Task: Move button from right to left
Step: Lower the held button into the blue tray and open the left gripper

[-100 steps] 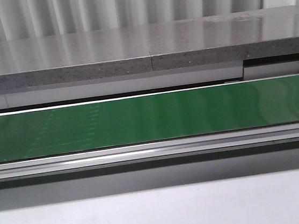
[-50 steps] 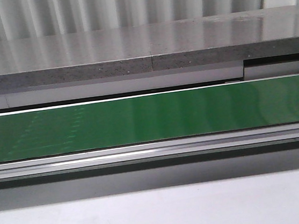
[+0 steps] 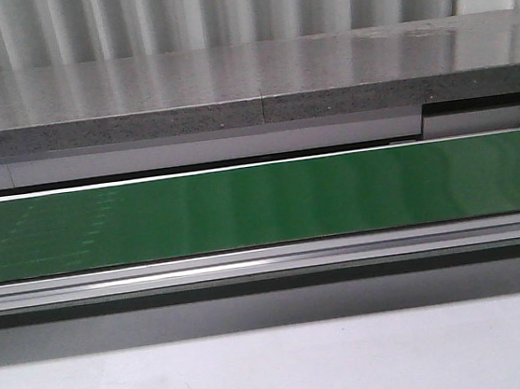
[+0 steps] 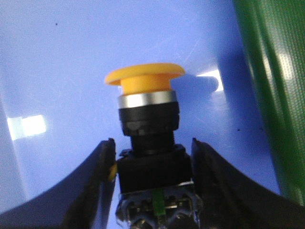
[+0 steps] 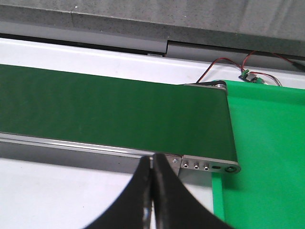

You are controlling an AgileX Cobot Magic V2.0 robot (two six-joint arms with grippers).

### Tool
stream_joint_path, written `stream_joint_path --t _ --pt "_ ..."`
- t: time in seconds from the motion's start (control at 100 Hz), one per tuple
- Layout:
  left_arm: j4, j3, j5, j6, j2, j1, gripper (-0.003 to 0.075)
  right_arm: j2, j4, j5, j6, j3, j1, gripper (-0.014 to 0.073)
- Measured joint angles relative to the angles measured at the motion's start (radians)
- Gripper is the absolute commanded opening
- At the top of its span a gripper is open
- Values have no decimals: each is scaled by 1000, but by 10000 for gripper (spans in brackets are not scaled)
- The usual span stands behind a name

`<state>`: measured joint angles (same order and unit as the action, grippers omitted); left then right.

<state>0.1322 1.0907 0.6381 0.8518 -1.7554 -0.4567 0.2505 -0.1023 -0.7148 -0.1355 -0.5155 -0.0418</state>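
Left wrist view: one button (image 4: 148,138) is pinched at its black body between the left gripper (image 4: 152,157) fingers, above a blue surface (image 4: 57,62) beside the green belt (image 4: 276,86). Right gripper (image 5: 152,191) fingers are pressed together, holding nothing, above one belt's near rail (image 5: 71,145).

Green belt (image 3: 261,204) bare across whole front view, 9 to 3 o'clock; room to pass above it. Grey shelf (image 3: 229,90) runs along far side at 12, blocking reach beyond. Metal rail (image 3: 268,261) edges near side at 6. In right wrist view, belt end roller (image 5: 231,129) w/ red wires (image 5: 224,64) just beyond, near far corner.
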Motion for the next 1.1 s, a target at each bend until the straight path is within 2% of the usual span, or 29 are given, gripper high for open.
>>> stream_joint_path --t 0.22,0.35,1.1 --pt "171 1 0 163 -1 -65 -19 0 0 0 0 0 0 -67" --pt "207 1 7 227 -7 -70 -19 0 0 0 0 0 0 -67" --pt "236 2 27 289 -84 -70 -6 0 0 0 0 0 0 -67"
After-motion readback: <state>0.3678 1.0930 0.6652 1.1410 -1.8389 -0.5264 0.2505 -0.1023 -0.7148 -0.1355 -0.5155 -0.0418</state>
